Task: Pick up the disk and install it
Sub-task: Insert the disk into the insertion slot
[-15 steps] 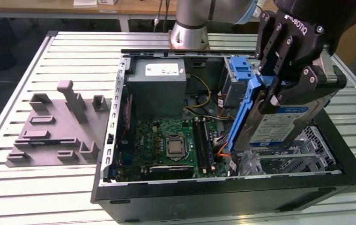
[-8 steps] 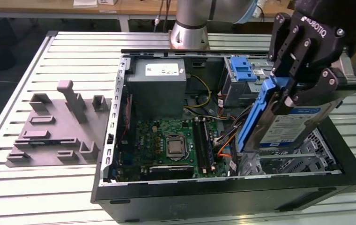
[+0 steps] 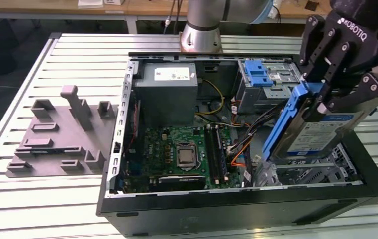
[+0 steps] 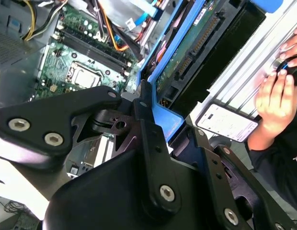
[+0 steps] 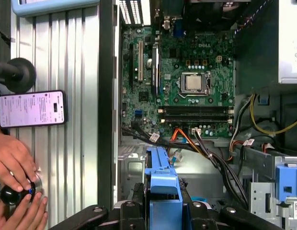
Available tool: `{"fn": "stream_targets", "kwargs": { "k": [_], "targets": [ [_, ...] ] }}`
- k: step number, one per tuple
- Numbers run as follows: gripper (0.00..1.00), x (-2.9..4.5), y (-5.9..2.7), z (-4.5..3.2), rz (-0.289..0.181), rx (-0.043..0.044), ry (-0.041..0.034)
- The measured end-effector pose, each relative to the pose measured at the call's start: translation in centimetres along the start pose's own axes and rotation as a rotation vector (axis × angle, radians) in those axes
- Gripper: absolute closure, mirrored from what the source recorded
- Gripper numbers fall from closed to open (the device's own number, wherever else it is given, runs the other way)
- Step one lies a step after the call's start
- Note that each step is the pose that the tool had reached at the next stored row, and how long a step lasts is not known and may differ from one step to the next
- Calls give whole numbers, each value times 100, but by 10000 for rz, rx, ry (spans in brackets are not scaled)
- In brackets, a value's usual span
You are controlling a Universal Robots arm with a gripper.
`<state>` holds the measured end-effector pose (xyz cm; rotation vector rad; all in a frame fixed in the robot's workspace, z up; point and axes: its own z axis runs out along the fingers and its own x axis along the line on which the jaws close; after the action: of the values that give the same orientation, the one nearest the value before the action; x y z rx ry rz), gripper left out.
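The pick-up is done and the install is in hand: the black two-fingered claw (image 3: 338,99) is pinching the upper end of the flat silver disk with its white-and-blue label and blue plastic carrier (image 3: 318,134). The disk hangs steeply tilted, lower end down, over the bare metal drive cage (image 3: 308,172) inside the open black computer case (image 3: 242,196). That is toward the near edge of the slatted aluminium worktop (image 3: 43,204), at the exterior view's right. It is not yet seated. Seating it, I judge, calls for squaring the carrier to the cage's rails and clearing the loose cables nearby. The arm reaches over from its base (image 3: 202,30) at the worktop's far edge, wrist upright.
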<state>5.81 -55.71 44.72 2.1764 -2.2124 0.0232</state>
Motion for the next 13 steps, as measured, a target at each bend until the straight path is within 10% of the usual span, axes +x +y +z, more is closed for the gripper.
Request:
{"fn": "stream_targets", "kwargs": {
  "k": [13],
  "targets": [
    [64,-19,-165,57,-2,0,-8]
  ]
}}
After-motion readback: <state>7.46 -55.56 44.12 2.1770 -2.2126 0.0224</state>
